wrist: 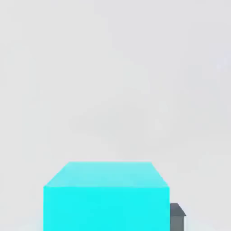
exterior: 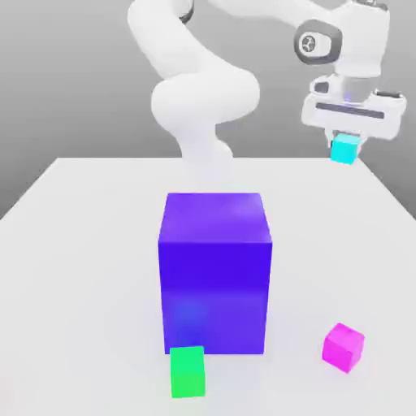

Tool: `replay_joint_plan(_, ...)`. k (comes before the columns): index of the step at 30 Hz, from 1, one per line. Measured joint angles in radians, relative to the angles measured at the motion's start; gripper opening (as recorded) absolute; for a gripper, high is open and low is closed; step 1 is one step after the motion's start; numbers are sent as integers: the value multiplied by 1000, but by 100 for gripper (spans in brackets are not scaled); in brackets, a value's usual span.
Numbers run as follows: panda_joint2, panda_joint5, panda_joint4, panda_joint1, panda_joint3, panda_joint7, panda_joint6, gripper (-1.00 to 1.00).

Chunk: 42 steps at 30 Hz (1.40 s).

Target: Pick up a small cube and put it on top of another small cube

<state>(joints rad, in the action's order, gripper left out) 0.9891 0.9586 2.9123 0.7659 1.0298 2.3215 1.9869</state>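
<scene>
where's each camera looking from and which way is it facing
Exterior view: sits off the arm, above table height, looking across the white table over the big purple block, green cube and pink cube; the white arm rises behind the block, with the gripper raised at the exterior view's right.
Hand view: sits on the hand, looking past the cyan cube toward the bare table; one dark fingertip shows beside the cube.
Shared: the cyan cube, held in the shut gripper, and the table.
</scene>
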Motion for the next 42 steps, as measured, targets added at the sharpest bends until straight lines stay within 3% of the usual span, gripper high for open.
replay_joint_plan(7,-38,214,46,135,243,179,103,-100)
replay_joint_plan(14,-95,427,69,163,483,276,232,-100)
replay_joint_plan(22,-75,741,-10,-79,862,147,299,-100)
replay_joint_plan(23,-63,776,-20,-105,900,130,298,100)
replay_joint_plan(30,-61,782,-22,-109,906,128,295,100)
replay_joint_plan(37,-57,540,58,123,597,262,223,100)
replay_joint_plan(42,-37,422,54,205,459,183,152,100)
